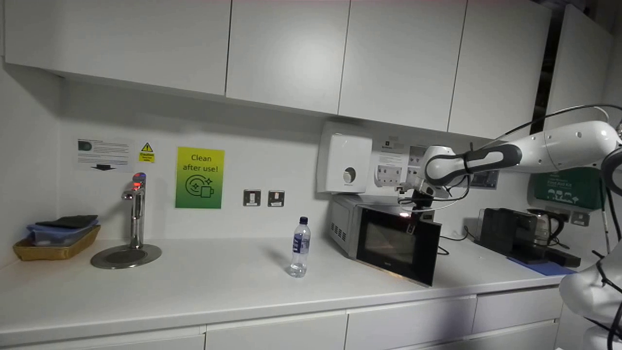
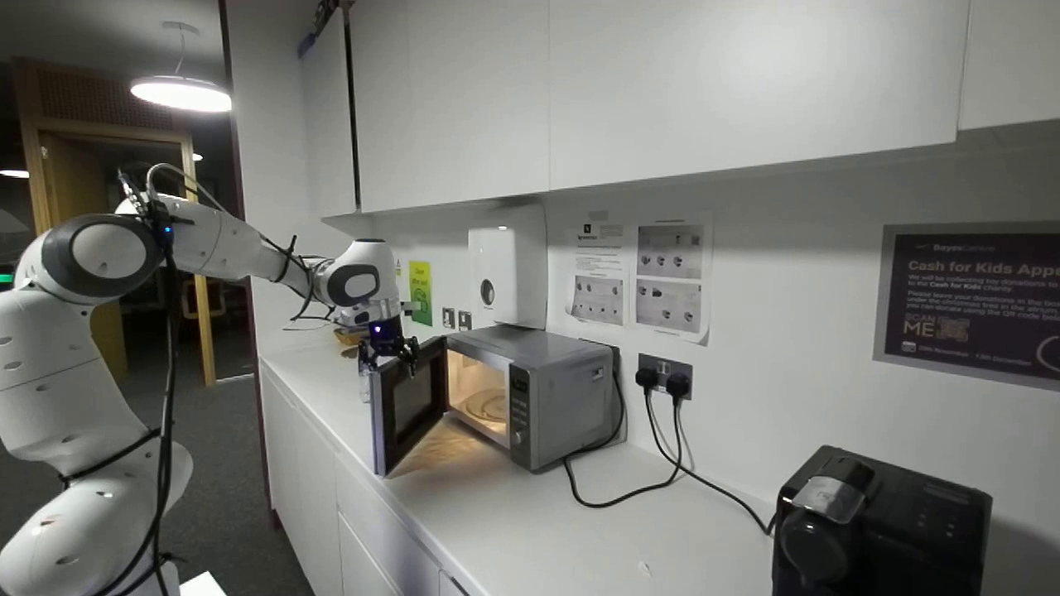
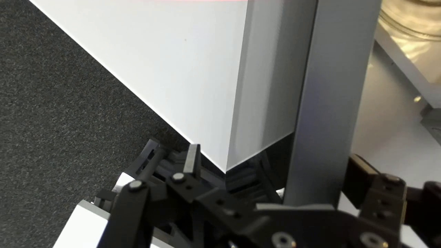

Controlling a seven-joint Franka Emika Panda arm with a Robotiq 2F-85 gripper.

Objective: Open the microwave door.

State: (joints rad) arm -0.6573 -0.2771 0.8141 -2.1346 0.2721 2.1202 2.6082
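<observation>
Wrist view: satin-grey edge of the microwave door (image 3: pixel 327 103) between parted black fingers (image 3: pixel 191 162).
The gripper (image 3: pixel 274 155), lower right of the frame, is spread wide, without a hold on the door. In an exterior view, the boxy, silver-grey microwave (image 2: pixel 571 397) sits near the centre, its rectangular dark-glass door angled outward to the left; inside, in warm light, lies a round turntable (image 2: pixel 487 406).

In an exterior view, microwave (image 1: pixel 344 221) stood on counter (image 1: pixel 209 289), right of centre, below cupboards (image 1: pixel 286 53). Bottle (image 1: pixel 300 252) sat left of it, tap (image 1: pixel 137 214) farther left, basket (image 1: pixel 53 253) at far left. In an exterior view, door (image 2: pixel 414 401) stood out from microwave's left side, gripper (image 2: pixel 388 358) straddling door's top edge; turntable (image 2: pixel 487 406) lay in microwave. Wall socket (image 2: pixel 665 365) was right of microwave, coffee machine (image 2: pixel 903 521) at lower right.
</observation>
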